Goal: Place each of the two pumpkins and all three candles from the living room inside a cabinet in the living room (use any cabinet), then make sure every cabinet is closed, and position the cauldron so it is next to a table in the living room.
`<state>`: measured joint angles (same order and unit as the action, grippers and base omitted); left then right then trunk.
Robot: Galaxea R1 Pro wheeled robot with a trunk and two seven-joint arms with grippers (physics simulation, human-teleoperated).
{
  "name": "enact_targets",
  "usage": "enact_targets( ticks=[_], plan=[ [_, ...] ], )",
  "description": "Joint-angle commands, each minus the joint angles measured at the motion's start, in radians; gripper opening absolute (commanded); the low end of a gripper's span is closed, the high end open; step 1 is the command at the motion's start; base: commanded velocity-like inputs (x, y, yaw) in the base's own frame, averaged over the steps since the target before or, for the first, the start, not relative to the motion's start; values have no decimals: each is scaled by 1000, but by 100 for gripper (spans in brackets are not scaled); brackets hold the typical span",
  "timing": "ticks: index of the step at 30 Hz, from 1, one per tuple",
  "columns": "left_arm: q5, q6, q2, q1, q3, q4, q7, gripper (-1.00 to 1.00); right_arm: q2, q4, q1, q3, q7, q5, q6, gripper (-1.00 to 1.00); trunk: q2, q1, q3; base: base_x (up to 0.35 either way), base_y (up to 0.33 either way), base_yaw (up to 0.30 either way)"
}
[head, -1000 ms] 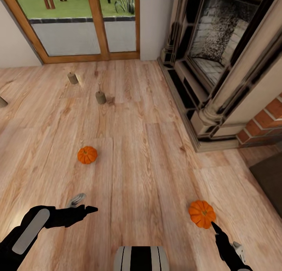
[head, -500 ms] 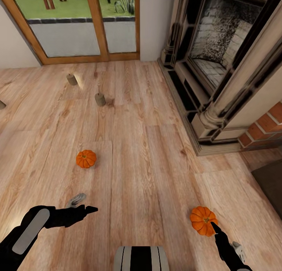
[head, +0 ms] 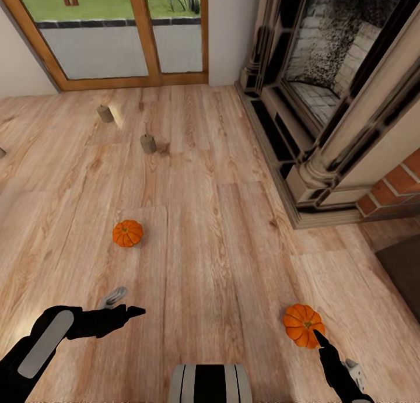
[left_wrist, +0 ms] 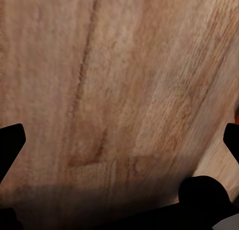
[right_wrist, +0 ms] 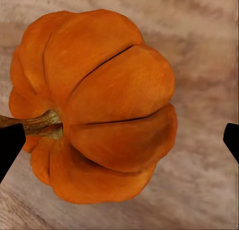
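Two orange pumpkins lie on the wooden floor: one [head: 128, 233] ahead on the left, the other [head: 303, 325] near on the right. My right gripper [head: 319, 336] hangs just above that near pumpkin [right_wrist: 94, 103], open, its fingertips [right_wrist: 10, 142] wide apart on either side of it and not touching it. My left gripper [head: 133, 312] hovers open over bare floor, short of the left pumpkin; in the left wrist view, the left gripper [left_wrist: 119, 140] has floorboards between its fingers. Two tan candles [head: 105, 114] [head: 148, 143] stand farther off, and a sliver of a third candle [head: 2, 152] shows at the left edge.
A stone fireplace [head: 326, 100] with a raised hearth runs along the right. Glass doors in a wooden frame [head: 140, 35] close the far wall. A dark mat [head: 402, 269] lies at the right edge, by a brick wall [head: 396, 187]. My base [head: 210, 384] is at the bottom.
The whole picture has shifted slightly, so the camera moved. Both arms keep their pose. The near pumpkin sits a little closer under my right fingertips.
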<state>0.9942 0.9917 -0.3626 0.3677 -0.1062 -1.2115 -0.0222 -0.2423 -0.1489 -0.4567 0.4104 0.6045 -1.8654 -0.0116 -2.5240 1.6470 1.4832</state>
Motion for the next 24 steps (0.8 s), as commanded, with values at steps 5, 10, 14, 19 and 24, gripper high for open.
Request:
enact_targets(
  ticks=[5,10,14,19,24],
  plan=[
    [-2,2,-1,0,-1,0,-2,100,0,0,0,8,3,-9,-3,100,-1,2,16,0,0,0],
    [-2,2,-1,0,-2,0,-2,100,0,0,0,8,3,-9,-4,100,-2,3,28,0,0,0],
    [-2,2,0,0,-2,0,-2,100,0,0,0,8,2,-9,-4,100,-2,3,28,0,0,0],
    [-2,2,0,0,-3,0,-2,100,0,0,0,8,1,-9,-5,100,-2,3,28,38,10,0],
    [-2,2,0,0,-3,0,-2,100,0,0,0,8,1,-9,-5,100,-2,3,28,99,34,0]
  ],
)
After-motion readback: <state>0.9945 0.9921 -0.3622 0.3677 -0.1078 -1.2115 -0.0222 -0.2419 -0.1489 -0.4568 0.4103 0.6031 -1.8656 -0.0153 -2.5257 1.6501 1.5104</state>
